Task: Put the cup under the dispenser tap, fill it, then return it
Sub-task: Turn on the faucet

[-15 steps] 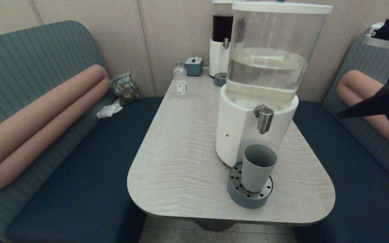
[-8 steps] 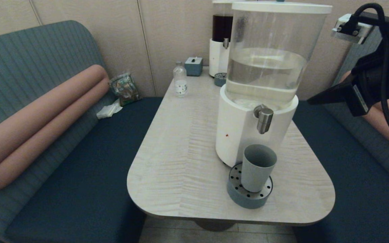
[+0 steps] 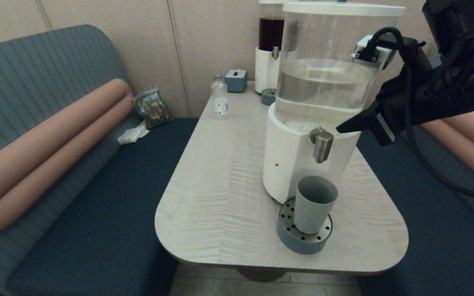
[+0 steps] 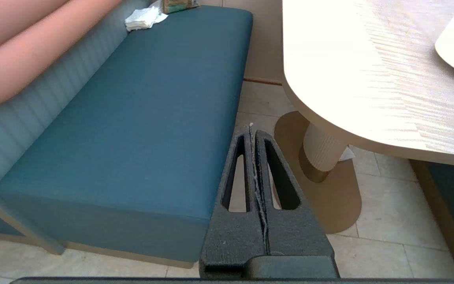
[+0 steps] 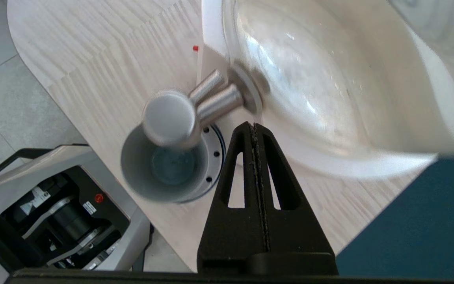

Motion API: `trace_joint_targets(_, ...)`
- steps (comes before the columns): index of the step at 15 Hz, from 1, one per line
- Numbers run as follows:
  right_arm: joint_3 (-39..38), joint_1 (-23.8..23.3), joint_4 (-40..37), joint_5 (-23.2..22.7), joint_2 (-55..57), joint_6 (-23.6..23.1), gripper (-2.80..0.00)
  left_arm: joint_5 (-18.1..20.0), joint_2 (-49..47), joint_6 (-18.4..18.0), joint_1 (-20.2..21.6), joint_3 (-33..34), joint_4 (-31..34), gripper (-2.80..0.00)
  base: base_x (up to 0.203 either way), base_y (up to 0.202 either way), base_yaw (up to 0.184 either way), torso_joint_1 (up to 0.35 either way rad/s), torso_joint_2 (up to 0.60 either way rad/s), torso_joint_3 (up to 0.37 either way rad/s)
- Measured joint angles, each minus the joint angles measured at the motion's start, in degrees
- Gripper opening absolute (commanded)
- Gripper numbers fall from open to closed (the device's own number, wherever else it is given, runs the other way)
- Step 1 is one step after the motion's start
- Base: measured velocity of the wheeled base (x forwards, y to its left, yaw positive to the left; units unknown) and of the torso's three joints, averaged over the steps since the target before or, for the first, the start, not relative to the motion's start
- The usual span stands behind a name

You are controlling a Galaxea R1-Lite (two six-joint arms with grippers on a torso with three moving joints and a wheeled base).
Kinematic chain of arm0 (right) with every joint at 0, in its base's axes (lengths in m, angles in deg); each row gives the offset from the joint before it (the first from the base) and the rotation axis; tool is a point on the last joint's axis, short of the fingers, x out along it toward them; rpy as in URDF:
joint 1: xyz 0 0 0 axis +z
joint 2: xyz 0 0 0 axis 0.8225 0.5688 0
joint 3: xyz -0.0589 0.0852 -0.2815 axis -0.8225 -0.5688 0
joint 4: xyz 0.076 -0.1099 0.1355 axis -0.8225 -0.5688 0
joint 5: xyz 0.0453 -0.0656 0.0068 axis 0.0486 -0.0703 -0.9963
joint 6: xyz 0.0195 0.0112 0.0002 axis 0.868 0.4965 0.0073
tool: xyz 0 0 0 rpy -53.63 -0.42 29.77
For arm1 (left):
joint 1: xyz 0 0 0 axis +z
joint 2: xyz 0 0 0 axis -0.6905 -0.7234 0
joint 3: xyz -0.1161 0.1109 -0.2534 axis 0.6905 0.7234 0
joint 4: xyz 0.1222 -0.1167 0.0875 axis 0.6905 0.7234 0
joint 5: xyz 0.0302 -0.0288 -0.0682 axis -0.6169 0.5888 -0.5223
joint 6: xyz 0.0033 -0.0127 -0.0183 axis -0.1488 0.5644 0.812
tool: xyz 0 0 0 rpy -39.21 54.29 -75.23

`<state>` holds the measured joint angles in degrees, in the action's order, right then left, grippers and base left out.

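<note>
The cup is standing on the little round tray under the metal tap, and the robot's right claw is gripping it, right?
Not quite. The cup does stand on the round tray under the tap, but the right claw is shut on nothing, up beside the tap, as the head view shows.

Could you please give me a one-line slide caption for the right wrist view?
Shut right gripper beside the dispenser tap, above the cup on its tray.

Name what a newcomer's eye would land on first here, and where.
The big clear-tank dispenser on the table's right side dominates. The grey-blue cup stands on the round perforated tray, directly under the dispenser tap. The right claw, shut, hangs close beside that tap.
</note>
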<state>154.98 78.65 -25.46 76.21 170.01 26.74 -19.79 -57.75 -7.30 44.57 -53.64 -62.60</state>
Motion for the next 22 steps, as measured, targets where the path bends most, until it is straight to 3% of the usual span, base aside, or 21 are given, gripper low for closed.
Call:
trace_joint_targets(8,3.4,1.1,0.1,-0.1,4.9,-0.6,-2.80,0.0,0.0,0.0,0.0,0.0,0.0,-2.80,0.000,0.000,0.000,0.000,0.00,0.000)
trace_joint_targets(22,3.7,3.2,2.2,-0.8,6.1,-10.2,-2.80,0.0,0.0,0.0,0.0,0.0,0.0,-2.80,0.000,0.000,0.000,0.000,0.00,0.000)
